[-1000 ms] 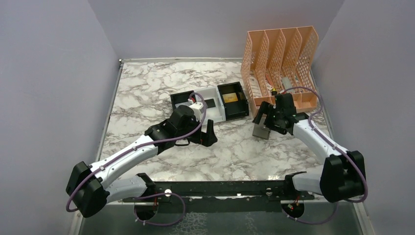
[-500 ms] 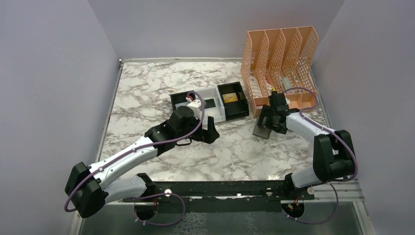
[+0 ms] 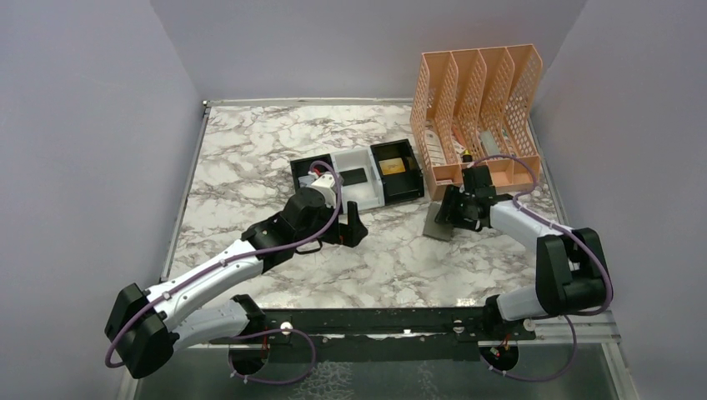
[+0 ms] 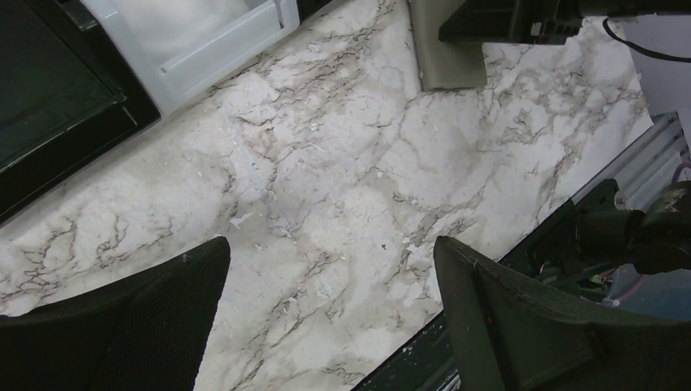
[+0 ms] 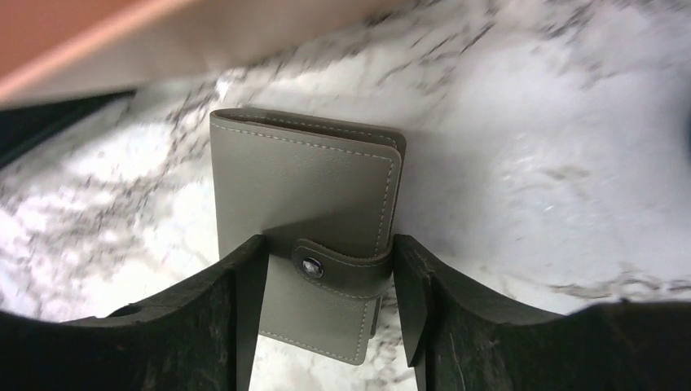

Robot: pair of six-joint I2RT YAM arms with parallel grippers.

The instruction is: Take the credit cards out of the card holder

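The small, flat, grey-taupe leather-look card holder point(image 5: 301, 195) lies folded shut on the white-and-grey marbled table point(image 3: 250, 158), at about 3 o'clock from the table's middle in the top view. Its strap is fastened by a metal snap. The right gripper point(image 5: 326, 254) is set over the end that carries the strap. Its two black fingers point(image 5: 236, 309) are still closing over the holder, so the card holder is not yet clamped between them.

The tall peach mesh plastic file rack point(image 3: 475, 92) stands at about 1 o'clock from the holder, just beside it.

The left gripper point(image 4: 330, 252) is held over bare marble near the table's middle. Its jaws are spread wide apart and nothing is between them.

The black-and-white three-compartment plastic tray point(image 3: 364, 198) is seen at 12 o'clock from the left gripper. A thin gold-yellow rectangular card point(image 3: 393, 166) lies flat in the tray's right-hand black compartment. The card holder is placed at about 3 o'clock from the left gripper, well apart from it.
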